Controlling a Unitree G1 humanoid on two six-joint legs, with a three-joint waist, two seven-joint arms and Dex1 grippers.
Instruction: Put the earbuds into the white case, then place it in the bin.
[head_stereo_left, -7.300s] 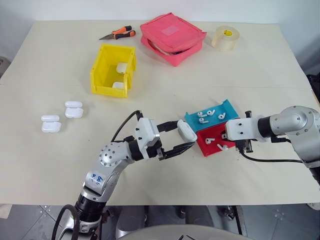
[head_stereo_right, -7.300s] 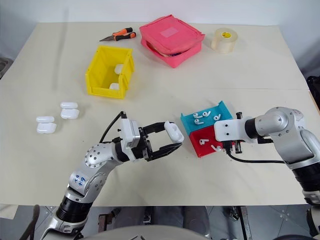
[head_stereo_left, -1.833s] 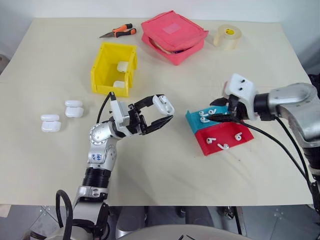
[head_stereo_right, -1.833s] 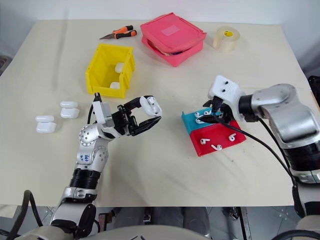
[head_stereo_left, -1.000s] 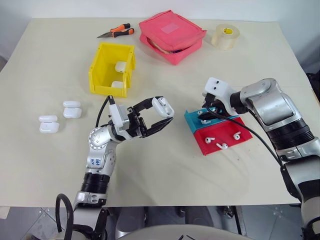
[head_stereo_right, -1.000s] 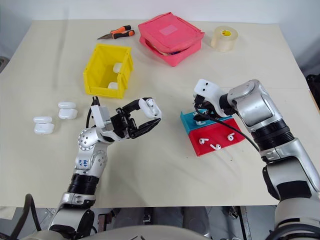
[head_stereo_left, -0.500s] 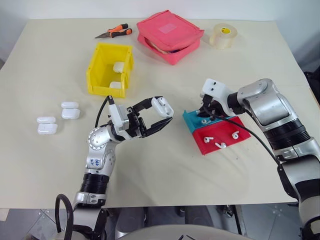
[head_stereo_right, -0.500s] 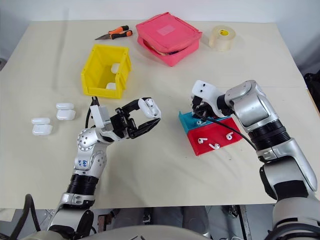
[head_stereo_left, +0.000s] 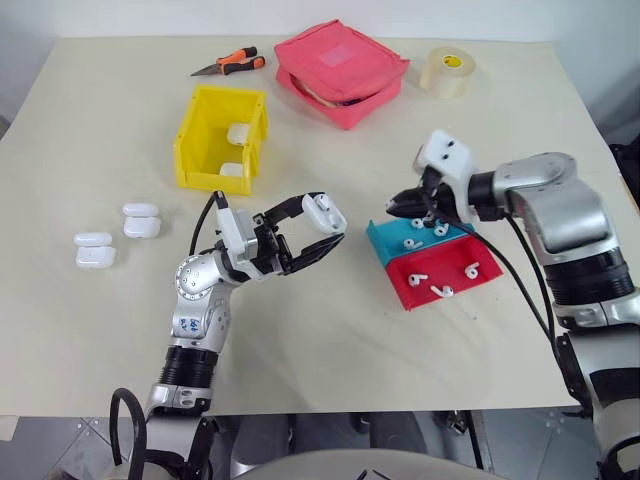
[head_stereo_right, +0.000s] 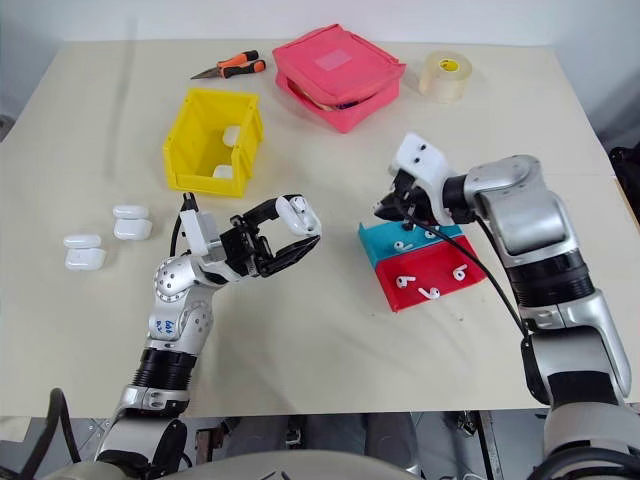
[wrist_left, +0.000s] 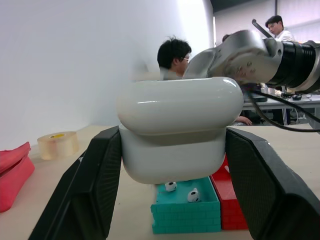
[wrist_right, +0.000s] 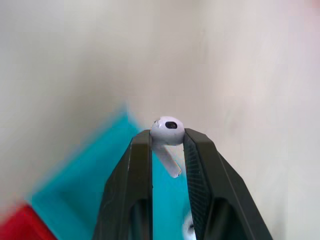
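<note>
My left gripper (head_stereo_left: 326, 226) is shut on the white case (head_stereo_left: 322, 210) and holds it above the table's middle, tilted upward; the left wrist view has the case (wrist_left: 175, 130) wedged between both black fingers. My right gripper (head_stereo_left: 393, 207) hovers just above the blue tray (head_stereo_left: 388, 246), shut on one of the earbuds (wrist_right: 167, 131), whose stem hangs down between the fingers. More earbuds (head_stereo_left: 418, 224) lie in the blue tray and in the red tray (head_stereo_left: 445, 270) beside it. The yellow bin (head_stereo_left: 200, 150) stands at the back left with two white cases (head_stereo_left: 238, 133) inside.
Two spare white cases (head_stereo_left: 140, 220) lie on the table at the left. A pink zip pouch (head_stereo_left: 340, 68), a tape roll (head_stereo_left: 447, 72) and orange-handled pliers (head_stereo_left: 232, 66) sit along the far edge. People stand in the background of the left wrist view.
My right gripper closed on an earbud in the blue tray and lifted it clear of the tray. The left gripper and the case moved left and slightly up.
</note>
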